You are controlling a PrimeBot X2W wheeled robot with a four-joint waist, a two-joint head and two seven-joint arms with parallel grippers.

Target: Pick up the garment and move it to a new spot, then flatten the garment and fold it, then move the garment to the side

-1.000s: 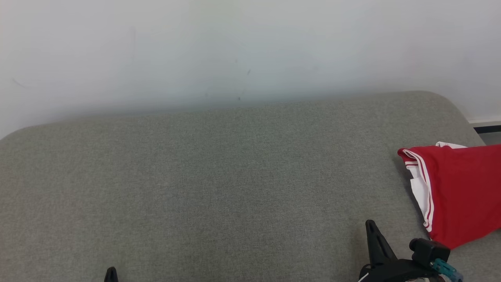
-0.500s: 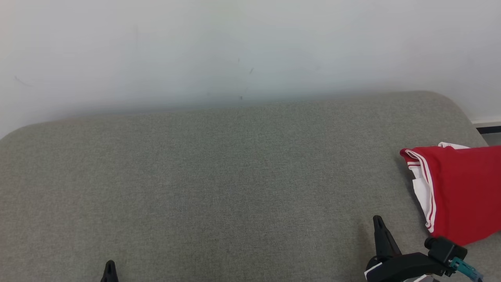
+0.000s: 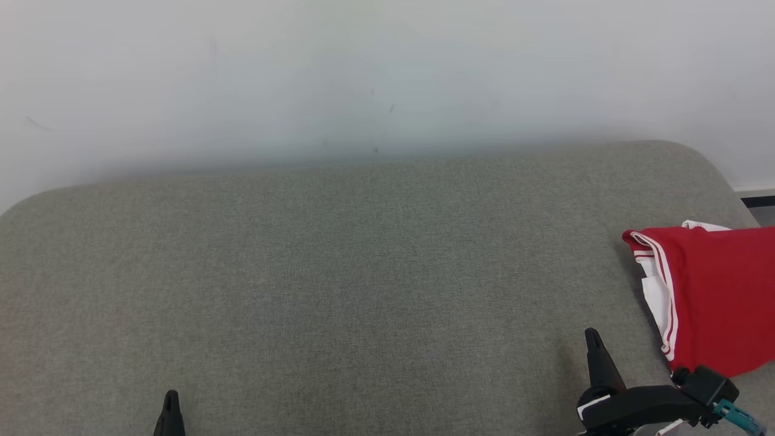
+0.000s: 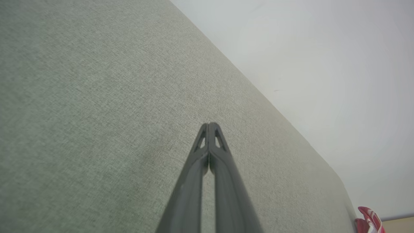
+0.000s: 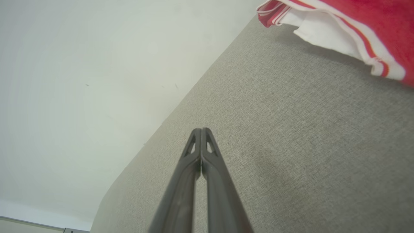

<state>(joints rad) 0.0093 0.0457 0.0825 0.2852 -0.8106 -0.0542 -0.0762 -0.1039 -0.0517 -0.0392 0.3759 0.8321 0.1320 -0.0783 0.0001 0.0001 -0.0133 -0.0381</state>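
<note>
The garment (image 3: 714, 290) is red with white stripes and a white inner layer, folded flat at the right end of the grey cushioned surface (image 3: 363, 272); its right part runs out of the head view. It also appears in the right wrist view, garment (image 5: 355, 19), and as a small corner in the left wrist view, garment (image 4: 367, 220). My right gripper (image 3: 593, 336) is shut and empty, just left of the garment's near corner. My left gripper (image 3: 172, 396) is shut and empty at the lower left. The wrist views show the left gripper (image 4: 209, 124) and right gripper (image 5: 201, 129) with fingers pressed together over bare fabric.
A plain white wall (image 3: 363, 72) runs behind the cushioned surface. The surface's far edge is rounded at both corners. A strip of floor and dark skirting (image 3: 754, 203) shows past the right end.
The head view has drifted slightly. My right gripper has moved a little to the right and up the view, nearer the garment. The left fingertip shows a bit higher. The garment lies as before.
</note>
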